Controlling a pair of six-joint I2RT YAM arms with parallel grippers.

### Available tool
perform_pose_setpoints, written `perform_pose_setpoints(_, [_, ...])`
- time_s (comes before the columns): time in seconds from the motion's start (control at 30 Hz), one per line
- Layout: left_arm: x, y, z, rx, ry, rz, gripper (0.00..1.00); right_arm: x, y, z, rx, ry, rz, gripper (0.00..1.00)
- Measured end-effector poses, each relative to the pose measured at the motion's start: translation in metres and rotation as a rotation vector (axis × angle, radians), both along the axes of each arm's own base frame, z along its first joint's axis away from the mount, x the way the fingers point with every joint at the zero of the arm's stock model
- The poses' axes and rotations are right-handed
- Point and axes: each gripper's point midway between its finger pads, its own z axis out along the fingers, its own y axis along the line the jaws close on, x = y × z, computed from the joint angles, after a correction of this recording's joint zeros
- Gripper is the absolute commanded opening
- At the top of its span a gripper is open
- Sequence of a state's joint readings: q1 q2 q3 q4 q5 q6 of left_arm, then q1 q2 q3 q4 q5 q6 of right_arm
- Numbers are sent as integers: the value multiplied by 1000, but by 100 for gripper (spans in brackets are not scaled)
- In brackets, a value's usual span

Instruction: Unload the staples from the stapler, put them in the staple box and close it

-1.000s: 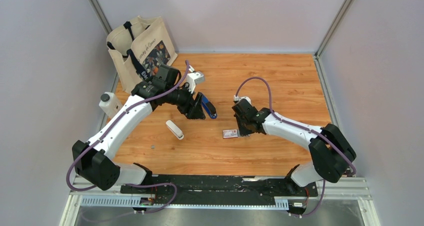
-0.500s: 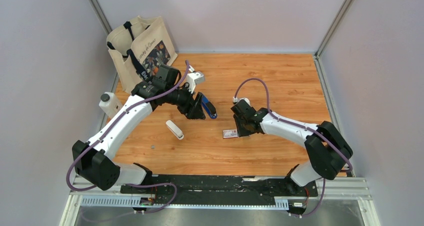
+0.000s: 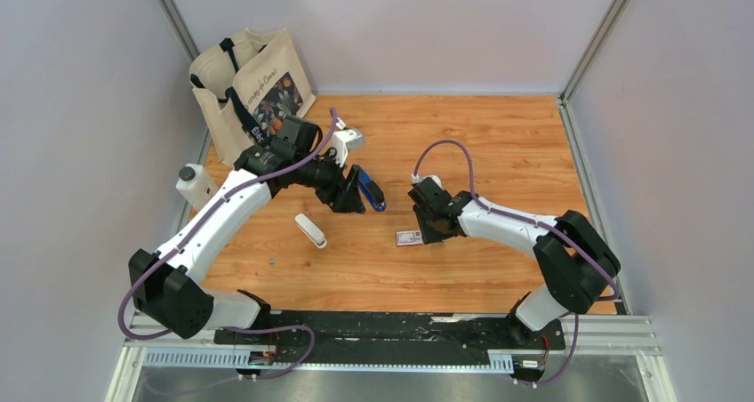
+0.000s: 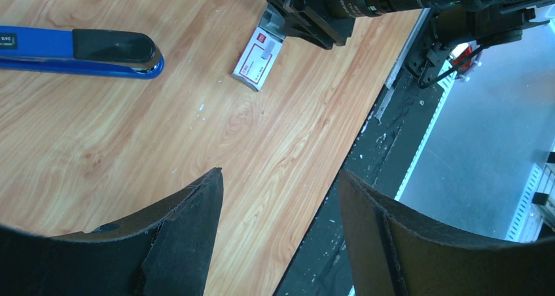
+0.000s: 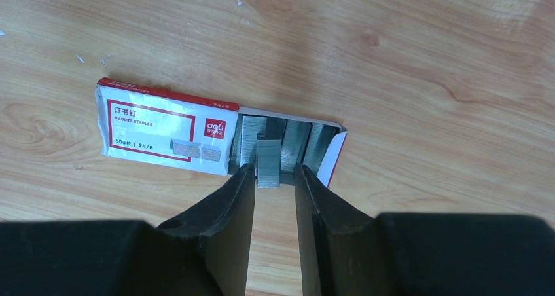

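Slim bright-blue stapler lies near the red-and-white card staple box. The right gripper jaws, slightly spread, straddle a grey staple strip at that box's mouth. The left gripper jaws gape empty. Pulling away could snag and spill the strip.

We count one blue stapler at the centre, one white bar left of centre, one staple box at the centre, one tote bag at upper left, one white bottle at middle left
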State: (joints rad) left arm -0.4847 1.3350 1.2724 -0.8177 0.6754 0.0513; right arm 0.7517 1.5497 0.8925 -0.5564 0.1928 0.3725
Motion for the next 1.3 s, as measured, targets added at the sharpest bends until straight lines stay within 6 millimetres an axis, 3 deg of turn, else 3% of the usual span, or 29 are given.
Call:
perform_pose_setpoints(0.63, [-1,1,-3,3,7,0,73,7,7,-1,0,-3,16,29])
perform_pose_setpoints(1.3, [-4,2,-3,3,7,-1,73,8,7,-2,-2,-5,21,16])
